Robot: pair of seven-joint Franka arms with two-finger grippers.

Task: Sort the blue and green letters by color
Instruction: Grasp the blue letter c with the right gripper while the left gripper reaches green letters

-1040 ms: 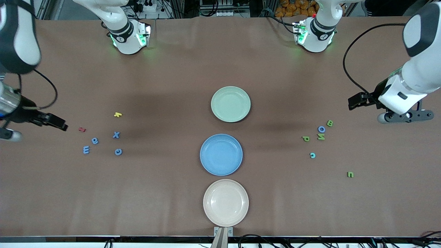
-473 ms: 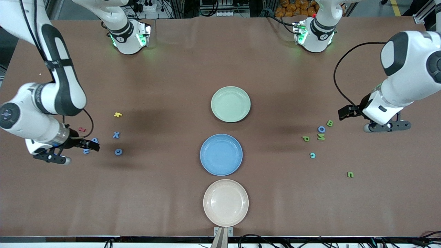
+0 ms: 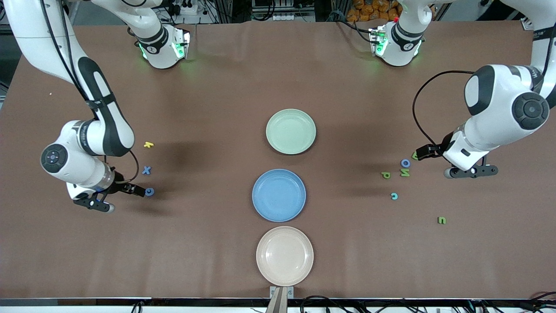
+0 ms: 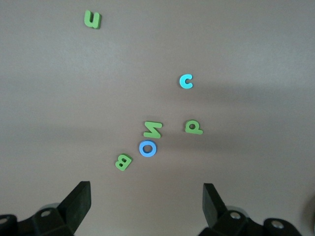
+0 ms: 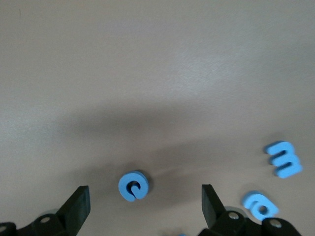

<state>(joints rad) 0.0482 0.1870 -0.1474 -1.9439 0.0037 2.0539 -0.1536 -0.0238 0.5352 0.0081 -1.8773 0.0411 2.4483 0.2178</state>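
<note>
Front view: both arms are swinging in from the table's ends and dropping over their letter clusters, a sign that the first picks of the sort are about to begin, though every plate is still lying bare. The right gripper (image 3: pixel 138 190), which a second ago was hanging at the table's edge, is now reaching just beside the blue letter e (image 3: pixel 149 191), with the blue X (image 3: pixel 147 170) a little farther from the front camera and the yellow letter (image 3: pixel 148 144) farther still. In the right wrist view its fingers (image 5: pixel 78 206) are standing wide apart and holding nothing, the e (image 5: pixel 133 186) lying on the table between them, while a blue m (image 5: pixel 284 159) and a blue a (image 5: pixel 259 205) are sitting off to one side.

The left gripper (image 3: pixel 423 151) is likewise closing in on the group at the left arm's end, partly covering the green B (image 3: pixel 415 155). Its own camera is showing spread, empty fingers (image 4: pixel 78 201) above the B (image 4: pixel 123 162), the blue O (image 4: pixel 147 148), the green N (image 4: pixel 153 129), the green P (image 4: pixel 193 127), a cyan c (image 4: pixel 186 81) and a green u (image 4: pixel 92 19).

The green plate (image 3: pixel 304 148), blue plate (image 3: pixel 265 208) and beige plate (image 3: pixel 271 271) are waiting in a row at the table's middle, well apart from both clusters.
</note>
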